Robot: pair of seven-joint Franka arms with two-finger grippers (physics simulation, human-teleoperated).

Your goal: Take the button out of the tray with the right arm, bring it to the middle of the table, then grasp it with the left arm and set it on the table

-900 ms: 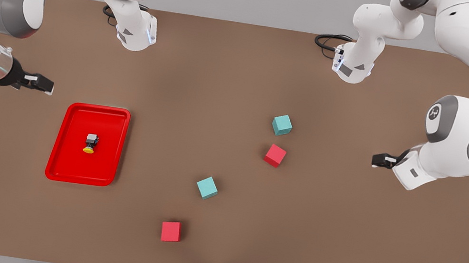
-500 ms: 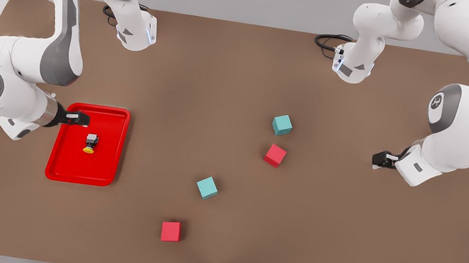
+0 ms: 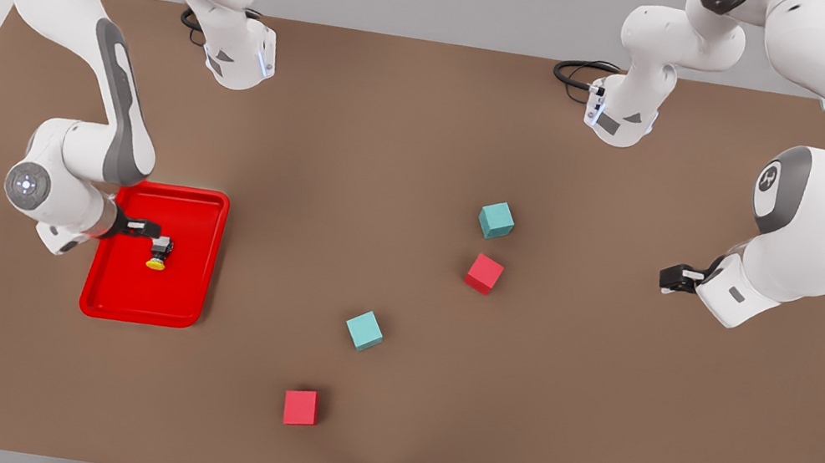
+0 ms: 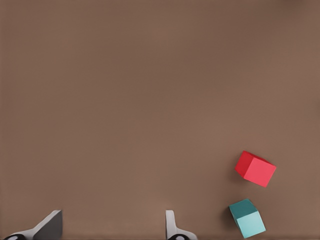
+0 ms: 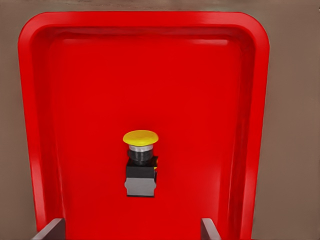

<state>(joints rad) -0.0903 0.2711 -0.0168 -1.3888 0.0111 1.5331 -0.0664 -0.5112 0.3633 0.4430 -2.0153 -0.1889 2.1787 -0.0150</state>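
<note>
Your right hand [image 3: 156, 230] sits well above the red tray [image 3: 182, 310] at the front view's left, fingers [image 5: 52, 229] spread apart w/ nothing between them. The button [image 3: 159, 253] lies on its side on the tray floor, yellow cap pointing away from the hand, body well below the fingertips, not gripped. Your left hand [image 3: 669, 277] waits over bare worktop [image 3: 597, 434] at the front view's right, fingers [image 4: 47, 227] apart too, well apart from the red cube [image 4: 255, 168] & teal cube [image 4: 247, 218] nearest it.
</note>
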